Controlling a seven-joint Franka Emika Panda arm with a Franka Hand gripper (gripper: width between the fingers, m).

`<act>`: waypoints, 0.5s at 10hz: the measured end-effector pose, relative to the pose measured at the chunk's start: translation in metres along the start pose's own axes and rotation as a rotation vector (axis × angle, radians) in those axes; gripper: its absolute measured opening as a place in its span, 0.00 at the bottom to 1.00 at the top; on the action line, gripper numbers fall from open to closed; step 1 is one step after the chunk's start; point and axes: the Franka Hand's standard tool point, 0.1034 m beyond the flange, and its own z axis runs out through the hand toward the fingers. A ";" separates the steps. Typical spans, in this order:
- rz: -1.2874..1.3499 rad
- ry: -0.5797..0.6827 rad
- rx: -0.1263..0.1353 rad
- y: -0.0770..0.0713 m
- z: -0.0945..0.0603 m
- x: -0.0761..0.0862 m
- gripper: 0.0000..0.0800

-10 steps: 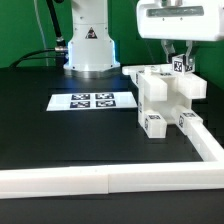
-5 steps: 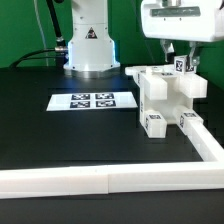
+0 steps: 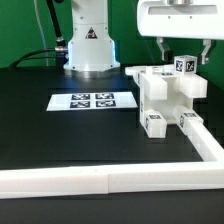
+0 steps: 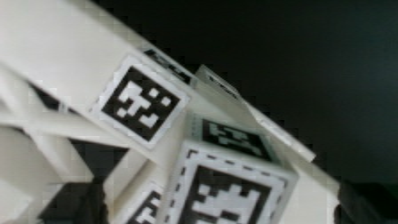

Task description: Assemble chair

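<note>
**Exterior view: claw parted above the part-built chair**

Exterior view: the claw (image 3: pixel 182 47) is seen hanging with its two fingers spread and nothing held between them. Directly beneath it, a small tagged block (image 3: pixel 183 65) is set on the upper end of the white chair assembly (image 3: pixel 165 95). The assembly rests on the black counter (image 3: pixel 60 135) below the claw, against a white border rail (image 3: pixel 205 140). The marker board (image 3: pixel 92 101) lies well apart from the claw, to the left of the assembly.

In the wrist view, black-and-white marker tags (image 4: pixel 143 100) on white parts are shown, close and blurred, with the two dark fingertips at the bottom corners.

The step in hand is judged to be the fitting of the tagged block onto the assembly. Whether it is fully seated cannot be told. For the next move, a straight vertical path is called for, so that the block is not knocked by either finger.
</note>
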 end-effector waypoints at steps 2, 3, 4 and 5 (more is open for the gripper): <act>-0.182 0.007 0.000 -0.002 -0.001 0.001 0.81; -0.267 0.007 -0.001 -0.002 -0.001 0.001 0.81; -0.333 0.007 -0.001 -0.002 -0.001 0.001 0.81; -0.392 0.007 -0.002 -0.002 -0.001 0.001 0.81</act>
